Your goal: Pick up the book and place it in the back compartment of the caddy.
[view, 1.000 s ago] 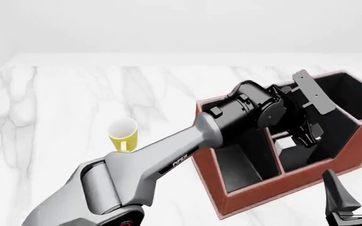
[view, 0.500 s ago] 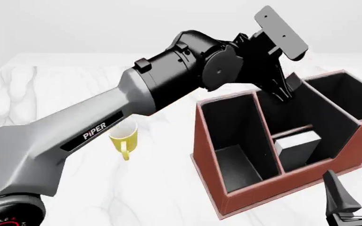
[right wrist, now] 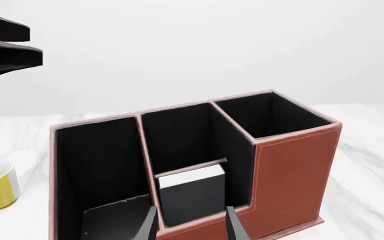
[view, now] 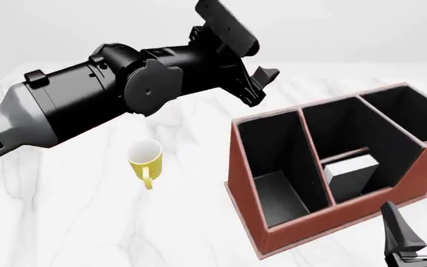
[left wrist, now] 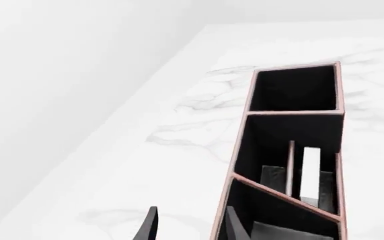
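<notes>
In the front view, the left gripper point(view: 262, 83) is held above the table, fingers apart and empty. The book point(view: 353, 172) is seen upright in a middle compartment of the caddy point(view: 310, 222). In the right wrist view, the right gripper point(right wrist: 190, 225) is spread, empty.

Caddy point(view: 324, 189) compartments open above — dividers between.

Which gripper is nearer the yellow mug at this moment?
Left. The left gripper hangs in the air above and beyond the yellow mug, toward the caddy. The right gripper sits low at the caddy's near right side, away from the mug.
</notes>
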Action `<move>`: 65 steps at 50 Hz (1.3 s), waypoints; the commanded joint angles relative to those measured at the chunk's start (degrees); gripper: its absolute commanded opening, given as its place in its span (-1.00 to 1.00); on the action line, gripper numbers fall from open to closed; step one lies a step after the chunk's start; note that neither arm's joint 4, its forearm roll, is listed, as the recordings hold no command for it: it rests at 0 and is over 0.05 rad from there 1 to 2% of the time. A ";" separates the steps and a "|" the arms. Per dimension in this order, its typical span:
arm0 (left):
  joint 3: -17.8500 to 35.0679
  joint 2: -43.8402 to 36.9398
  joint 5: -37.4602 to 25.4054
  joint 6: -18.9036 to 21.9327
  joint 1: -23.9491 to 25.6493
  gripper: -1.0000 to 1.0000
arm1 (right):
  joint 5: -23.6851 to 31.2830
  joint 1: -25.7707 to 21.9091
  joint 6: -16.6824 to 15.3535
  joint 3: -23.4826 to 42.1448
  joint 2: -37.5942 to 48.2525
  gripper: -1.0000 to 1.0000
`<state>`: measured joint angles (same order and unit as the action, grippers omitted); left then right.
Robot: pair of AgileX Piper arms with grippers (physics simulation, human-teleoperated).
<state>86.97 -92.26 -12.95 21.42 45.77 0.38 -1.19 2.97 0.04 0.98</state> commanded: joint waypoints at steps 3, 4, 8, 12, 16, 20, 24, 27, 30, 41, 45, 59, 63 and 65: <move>-17.47 11.50 8.24 -1.28 -5.06 1.00 | -0.29 0.00 -0.04 -0.01 0.35 1.00; -19.59 12.94 9.06 -1.14 -5.50 1.00 | -0.24 -0.02 -0.06 -0.01 0.29 1.00; -23.66 17.13 11.93 -4.58 -7.35 1.00 | -0.21 0.02 -0.01 0.00 0.27 1.00; -30.22 21.12 16.99 -7.18 -9.85 1.00 | -0.17 0.15 -0.18 -0.01 0.23 1.00; -38.88 25.64 23.80 -9.74 -13.08 1.00 | -0.54 0.39 -0.05 -0.01 0.71 1.00; -46.96 28.07 30.68 -10.85 -15.24 1.00 | -1.03 0.44 -0.19 -0.01 1.32 1.00; -53.23 27.44 37.35 -12.95 -16.42 1.00 | -1.61 -0.10 -2.12 -0.02 2.55 1.00; -56.19 25.65 42.43 -15.14 -17.53 1.00 | -3.40 -0.74 -2.86 -0.03 4.95 1.00; -58.09 24.84 46.07 -16.93 -18.90 1.00 | -6.93 -1.03 -2.96 -0.03 9.20 1.00; -62.55 22.14 53.59 -20.97 -19.14 1.00 | -7.06 -3.31 -7.97 8.32 13.02 1.00; -62.51 22.06 53.71 -21.08 -18.94 1.00 | -4.83 -4.55 -9.57 14.08 13.23 1.00; -63.35 22.98 53.87 -21.38 -18.46 1.00 | 8.65 -8.95 -14.85 37.54 9.76 1.00; -63.58 22.75 54.09 -21.29 -18.19 1.00 | 11.63 -9.62 -16.72 43.49 8.14 1.00; -63.67 22.48 54.32 -21.32 -18.09 1.00 | 14.44 -9.81 -16.61 48.23 7.73 1.00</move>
<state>24.35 -69.20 40.00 0.37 27.36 6.22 -8.96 -10.51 32.21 10.88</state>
